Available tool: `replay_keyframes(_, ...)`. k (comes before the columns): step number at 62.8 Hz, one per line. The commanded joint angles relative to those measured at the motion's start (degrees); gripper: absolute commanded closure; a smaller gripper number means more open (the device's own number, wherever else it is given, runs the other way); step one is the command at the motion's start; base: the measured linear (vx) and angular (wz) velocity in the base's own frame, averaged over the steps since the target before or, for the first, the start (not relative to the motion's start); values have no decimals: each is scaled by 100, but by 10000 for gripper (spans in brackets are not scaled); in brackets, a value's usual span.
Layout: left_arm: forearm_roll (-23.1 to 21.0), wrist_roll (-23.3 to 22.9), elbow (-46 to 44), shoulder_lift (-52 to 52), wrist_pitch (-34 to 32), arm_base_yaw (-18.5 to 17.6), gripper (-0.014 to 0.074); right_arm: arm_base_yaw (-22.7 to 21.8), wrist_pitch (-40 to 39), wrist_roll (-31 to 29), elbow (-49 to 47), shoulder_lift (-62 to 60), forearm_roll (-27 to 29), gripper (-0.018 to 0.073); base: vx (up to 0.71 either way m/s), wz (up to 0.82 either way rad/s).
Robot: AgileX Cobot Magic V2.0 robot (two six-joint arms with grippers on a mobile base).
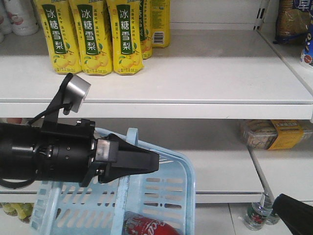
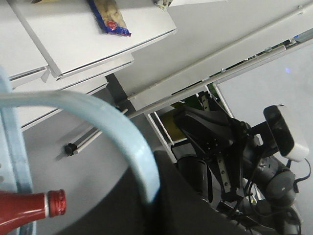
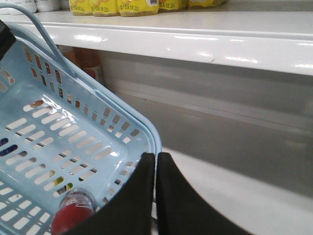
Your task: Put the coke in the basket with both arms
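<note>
Coke (image 1: 146, 226), glossy red, lies in slotted blue plastic basket (image 1: 166, 193); left hand (image 1: 146, 161) grips its handle (image 2: 110, 125), right hand (image 3: 155, 196) closed

The basket (image 1: 166, 196) is tilting below the white shelf (image 1: 195, 83), and its top is staying open. The left gripper (image 1: 146, 161) is blocking the basket's near side, holding the handle (image 1: 132, 134). A red bottle (image 1: 149, 226) is lying on the basket's floor. Yellow drink packs (image 1: 90, 34) are filling the shelf's left part.
</note>
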Motion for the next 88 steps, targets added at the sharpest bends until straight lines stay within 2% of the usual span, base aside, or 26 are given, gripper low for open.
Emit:
replay_keyframes(1, -571, 48, -230, -188, 51, -41, 603, -15, -393, -44, -150, 48, 42, 564, 0, 0)
replay_keyframes(22, -574, 48, -223, -188, 3, -41, 603, -9, -393, -44, -150, 48, 43, 564, 0, 0)
replay_keyframes(32, -197, -53, -210, -213, -283, -41, 603, -9, -393, -44, -150, 48, 43, 564, 0, 0)
replay_keyframes(36, 185, -328, -210, -293, -395, -41, 603, -10, -388, -44, -150, 48, 43, 564, 0, 0)
replay_keyframes(39, 681, -655, -203, -378, -486, -41, 603, -10, -388, -44, -150, 48, 43, 564, 0, 0)
replay_keyframes(50, 2487, -2421, 57, -871, -1096, -41, 603, -10, -388, -44, -150, 48, 43, 564, 0, 0)
replay_keyframes(56, 3261, -3110, 408, -1270, -1471, -41, 603, -10, -388, -44, -150, 48, 43, 564, 0, 0)
replay_keyframes(61, 3566, -3310, 781, -1706, -1881, -41, 603, -10, -388, -44, -150, 48, 43, 564, 0, 0)
replay_keyframes(73, 4127, -3319, 1863, -2798, -2910, -41, 603, -10, -388, -44, -150, 48, 43, 564, 0, 0)
replay_keyframes(81, 4796, -3430, 2610, -3495, -3356, -41, 603, -10, -388, -44, -150, 48, 43, 564, 0, 0)
replay_keyframes(88, 5369, -3753, 3206, -4019, -3582, -41, 603, -10, -388, -44, -150, 48, 43, 564, 0, 0)
